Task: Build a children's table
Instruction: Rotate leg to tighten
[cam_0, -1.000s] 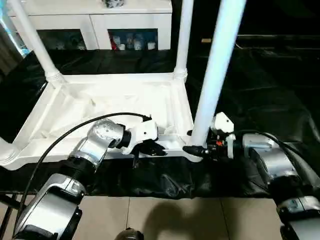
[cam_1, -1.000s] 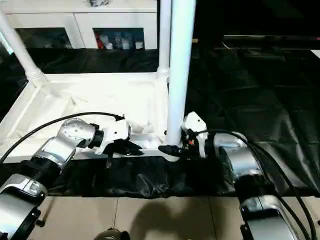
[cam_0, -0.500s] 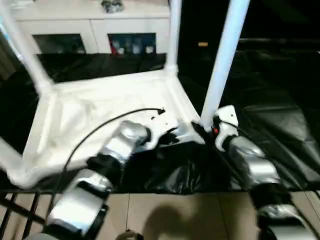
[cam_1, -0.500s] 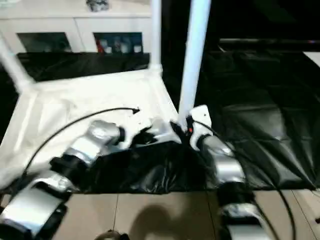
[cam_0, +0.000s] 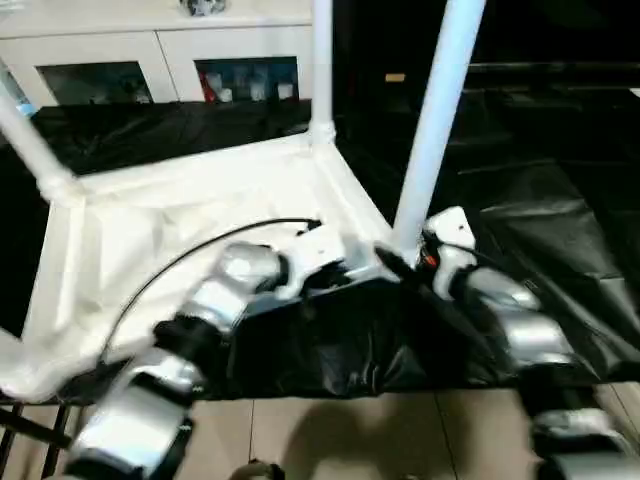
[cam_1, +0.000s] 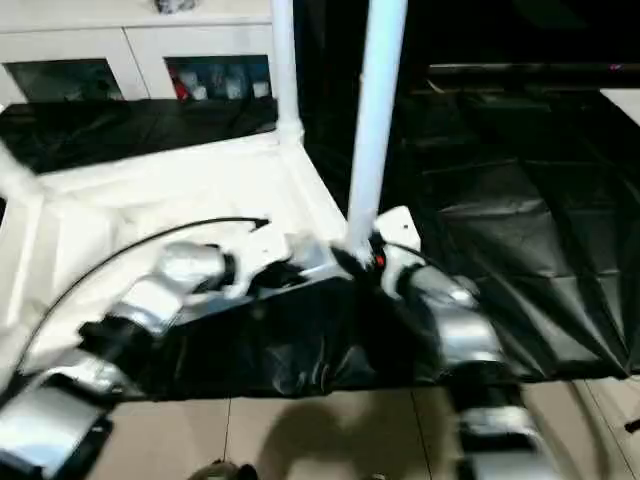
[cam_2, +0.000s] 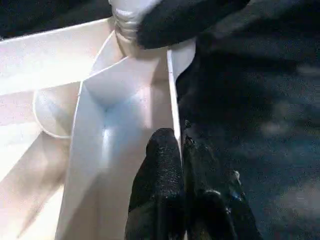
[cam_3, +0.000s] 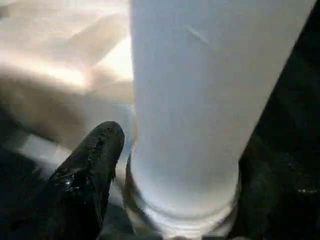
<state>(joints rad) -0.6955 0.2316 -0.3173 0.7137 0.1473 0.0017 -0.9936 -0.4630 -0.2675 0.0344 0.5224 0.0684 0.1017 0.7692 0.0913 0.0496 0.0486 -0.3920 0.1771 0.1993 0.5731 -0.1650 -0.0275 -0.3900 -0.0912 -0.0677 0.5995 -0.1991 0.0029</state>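
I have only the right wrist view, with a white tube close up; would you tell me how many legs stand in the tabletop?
Observer: Three show upright: the far left leg, the far right leg and the near right leg, whose foot your right pincer is at.
Operator: Thank you. Where is the left pincer?
Observer: The left pincer is shut on the near rim of the tabletop, close to that corner.
Operator: What does the tabletop lie on?
Observer: A black sheet.

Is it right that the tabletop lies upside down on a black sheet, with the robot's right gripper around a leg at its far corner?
Not quite: the right gripper is around the leg at the tabletop's near corner, as the left eye view shows. The rest is right.
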